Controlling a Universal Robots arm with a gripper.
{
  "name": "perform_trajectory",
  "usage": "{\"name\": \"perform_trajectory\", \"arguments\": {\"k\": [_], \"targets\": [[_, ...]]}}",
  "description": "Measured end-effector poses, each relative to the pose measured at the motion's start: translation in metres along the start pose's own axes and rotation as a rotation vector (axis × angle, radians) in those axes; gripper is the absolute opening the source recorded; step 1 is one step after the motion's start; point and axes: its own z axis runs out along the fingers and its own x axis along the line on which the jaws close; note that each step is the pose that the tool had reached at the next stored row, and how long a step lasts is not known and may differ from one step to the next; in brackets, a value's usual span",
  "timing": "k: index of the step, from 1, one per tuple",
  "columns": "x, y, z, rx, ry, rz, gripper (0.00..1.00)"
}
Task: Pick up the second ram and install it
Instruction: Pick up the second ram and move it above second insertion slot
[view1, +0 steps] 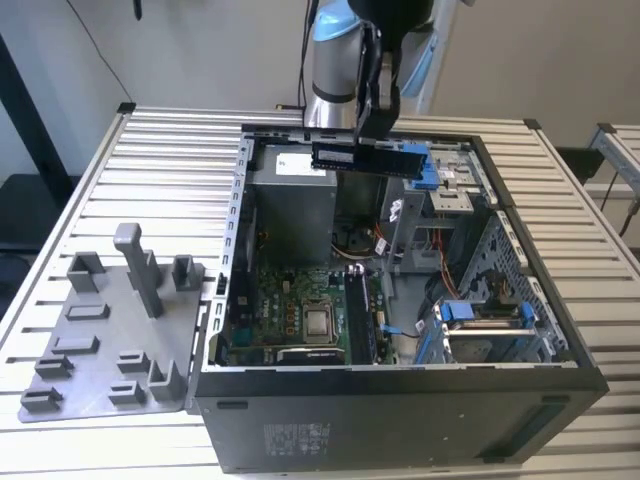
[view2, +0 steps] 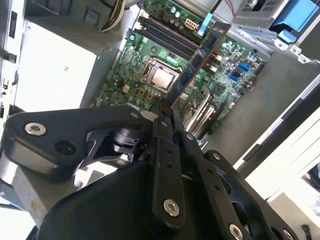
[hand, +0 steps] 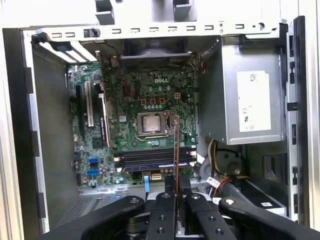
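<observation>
Currently gripper (view1: 375, 138) pinches the second ram (view1: 345, 158), fingers pressed on it, above open PC case (view1: 400, 430), top centre of exterior view.

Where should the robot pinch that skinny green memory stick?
Probably as now: the end effector pinches the second ram across its flat faces, from above along the top edge. It is thin, held level, and its lower edge is free.

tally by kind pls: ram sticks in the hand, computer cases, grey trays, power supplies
ram stick, held in the hand: 1
computer case, open: 1
grey tray: 1
power supply: 1
total: 4
</observation>
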Motion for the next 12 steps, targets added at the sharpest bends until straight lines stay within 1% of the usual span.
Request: {"name": "perform_trajectory", "arguments": {"k": [4,12], "targets": [[-0.0093,0.0009,0.0009,-0.0002,0.0001,-0.002,0.14],[-0.0218,0.002,0.0029,-0.0017,0.0007,-0.028,0.14]]}}
